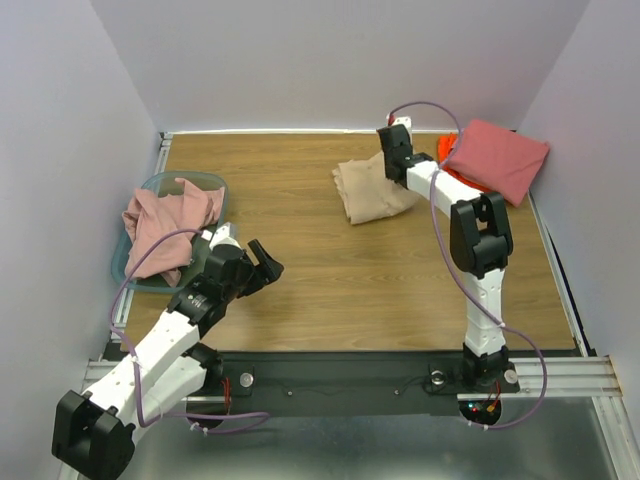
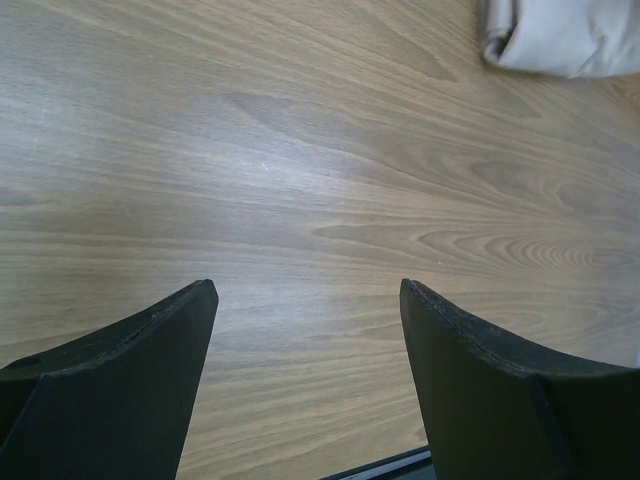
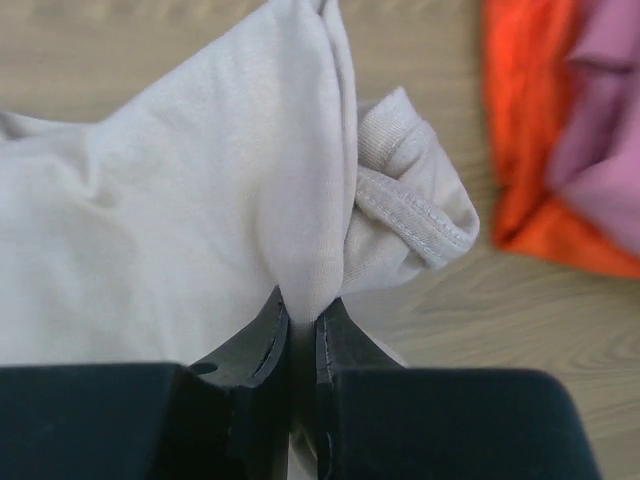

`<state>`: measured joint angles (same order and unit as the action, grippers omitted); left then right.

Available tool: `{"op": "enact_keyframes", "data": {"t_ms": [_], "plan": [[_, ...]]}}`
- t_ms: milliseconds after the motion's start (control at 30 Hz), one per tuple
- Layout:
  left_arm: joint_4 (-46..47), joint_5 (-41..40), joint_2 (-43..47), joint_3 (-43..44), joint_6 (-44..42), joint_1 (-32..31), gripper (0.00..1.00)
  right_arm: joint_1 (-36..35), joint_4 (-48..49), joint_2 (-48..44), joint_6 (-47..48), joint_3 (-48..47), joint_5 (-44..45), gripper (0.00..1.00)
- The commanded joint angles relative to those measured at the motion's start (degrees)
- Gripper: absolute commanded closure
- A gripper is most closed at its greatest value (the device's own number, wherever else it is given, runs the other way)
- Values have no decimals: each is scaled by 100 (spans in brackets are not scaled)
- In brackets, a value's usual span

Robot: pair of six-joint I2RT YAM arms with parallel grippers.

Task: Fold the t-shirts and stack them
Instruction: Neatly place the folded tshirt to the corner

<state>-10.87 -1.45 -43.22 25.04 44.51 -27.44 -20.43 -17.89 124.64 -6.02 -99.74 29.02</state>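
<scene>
Table (image 1: pixel 320 275): wood, walled on three sides, with both arm bases at its near edge.
Bin (image 1: pixel 119 265): teal, at the left edge.
Pink shirt (image 1: pixel 170 225): crumpled in the bin, spilling over its rim.
Red shirt (image 1: pixel 497 158): folded, at the far right corner, lying on the orange one.
Tan shirt (image 1: pixel 368 193): folded at the far middle, just left of the red shirt.
Orange shirt (image 1: pixel 447 150): only an edge shows under the red shirt.
Left gripper (image 2: pixel 308 290): fingers spread wide over bare wood, beside the bin, holding nothing.
Right gripper (image 3: pixel 300 305): fingers pinched together on a fold of the tan shirt.
</scene>
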Motion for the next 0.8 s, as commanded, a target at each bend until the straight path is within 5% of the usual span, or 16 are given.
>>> {"op": "enact_keyframes", "data": {"t_ms": [0, 333, 767], "plan": [[-151, -259, 68, 317, 49, -33, 15, 232, 251, -160, 57, -738, 1035, 100], [-205, -189, 358, 282, 84, -33, 15, 829, 251, 148, 382, -1978, 1528, 99], [-301, -224, 200, 475, -4, -25, 15, 1742, 251, 131, 981, -2814, 738, 100]]}}
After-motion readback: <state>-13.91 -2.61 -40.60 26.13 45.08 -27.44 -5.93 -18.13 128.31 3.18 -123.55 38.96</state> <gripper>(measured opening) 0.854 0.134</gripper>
